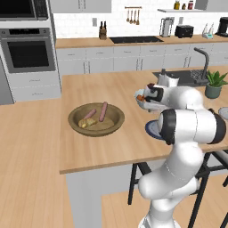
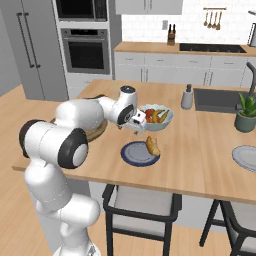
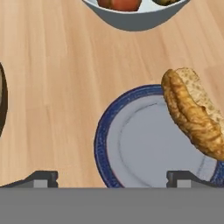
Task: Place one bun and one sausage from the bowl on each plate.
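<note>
Golden bun [image 3: 192, 114] on blue-rimmed plate [image 3: 131, 148], apparently beyond open tool [image 3: 111, 177].

White fruit bowl [image 2: 156, 119] on wooden island counter [image 1: 120, 142], potted plant [image 2: 246, 114] beside dark sink [image 2: 220, 100] with faucet [image 1: 202, 62]. Soap dispenser [image 2: 187, 97] near sink. Wall oven [image 1: 27, 49], toaster [image 1: 184, 31], knife block [image 1: 103, 32], black stools [image 2: 140, 207].
</note>
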Motion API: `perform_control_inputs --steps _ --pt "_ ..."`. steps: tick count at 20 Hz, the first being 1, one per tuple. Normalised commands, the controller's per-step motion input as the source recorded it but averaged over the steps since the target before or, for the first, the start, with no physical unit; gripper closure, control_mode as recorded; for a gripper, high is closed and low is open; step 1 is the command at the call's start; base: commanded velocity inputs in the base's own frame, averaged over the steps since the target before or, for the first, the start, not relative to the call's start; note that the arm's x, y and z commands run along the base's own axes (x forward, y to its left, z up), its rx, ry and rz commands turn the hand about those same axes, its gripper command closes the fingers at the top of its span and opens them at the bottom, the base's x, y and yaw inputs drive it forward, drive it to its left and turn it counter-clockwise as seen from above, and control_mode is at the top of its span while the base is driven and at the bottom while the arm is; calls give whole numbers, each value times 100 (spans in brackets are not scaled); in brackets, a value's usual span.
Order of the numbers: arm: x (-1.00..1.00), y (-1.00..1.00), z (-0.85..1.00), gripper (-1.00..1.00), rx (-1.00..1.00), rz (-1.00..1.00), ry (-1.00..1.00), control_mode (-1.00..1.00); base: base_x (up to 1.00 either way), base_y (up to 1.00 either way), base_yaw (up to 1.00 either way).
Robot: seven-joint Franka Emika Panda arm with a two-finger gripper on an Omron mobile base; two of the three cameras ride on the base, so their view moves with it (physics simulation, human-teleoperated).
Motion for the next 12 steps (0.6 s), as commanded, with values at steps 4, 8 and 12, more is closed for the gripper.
perform_control_inputs --steps 4,8,12 --pt "3 74 24 -100 0 0 0 -100 0 0 0" --pt "8 68 6 -100 0 0 0 -100 0 0 0" --pt "32 70 1 -100 0 0 0 -100 0 0 0"
